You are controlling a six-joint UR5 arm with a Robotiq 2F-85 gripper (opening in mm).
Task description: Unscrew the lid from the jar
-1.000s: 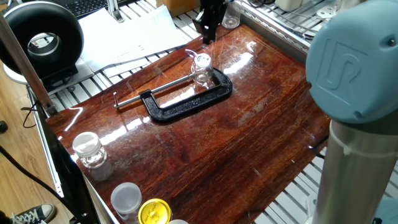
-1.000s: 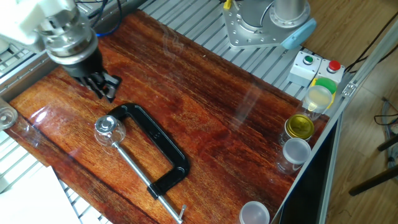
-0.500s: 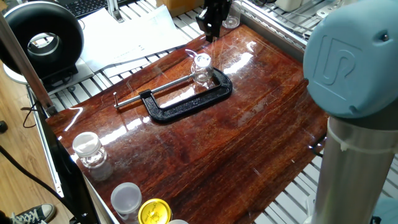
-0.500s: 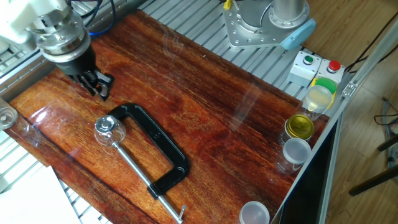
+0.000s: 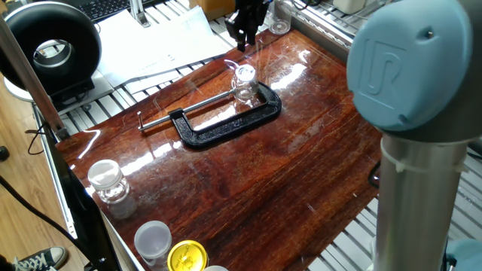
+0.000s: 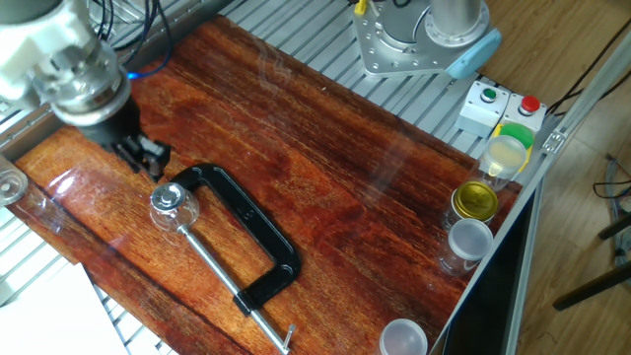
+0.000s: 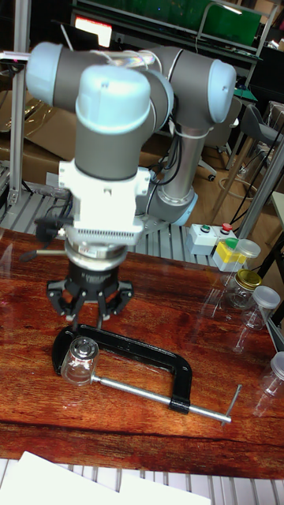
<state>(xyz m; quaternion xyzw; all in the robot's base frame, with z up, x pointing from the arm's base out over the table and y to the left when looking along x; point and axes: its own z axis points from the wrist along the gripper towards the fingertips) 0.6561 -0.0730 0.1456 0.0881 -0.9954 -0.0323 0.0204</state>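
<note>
The small clear jar [image 5: 243, 84] [image 6: 172, 209] [image 7: 79, 361] stands upright on the wooden table, pinched in the mouth of a black C-clamp [image 5: 226, 126] [image 6: 251, 237] [image 7: 150, 351]. Its silver lid [image 6: 165, 197] [image 5: 244, 73] sits on top. My gripper [image 5: 244, 31] [image 6: 148, 159] [image 7: 88, 317] hangs just behind the jar, toward the table's far edge, clear of it. The fingers [image 7: 101, 314] point down, slightly apart, with nothing between them.
A larger clear jar with a bulbous top [image 5: 107, 183], a white cup [image 5: 153, 239] and a yellow lid [image 5: 187, 256] line the near edge. More jars [image 6: 471, 219] and a button box [image 6: 501, 105] stand by the arm's base [image 6: 419, 39].
The gripper has slid sideways along the table's far edge, left in one fixed view and down-left in the other, ending nearer the jar. The jar and clamp have not moved.
</note>
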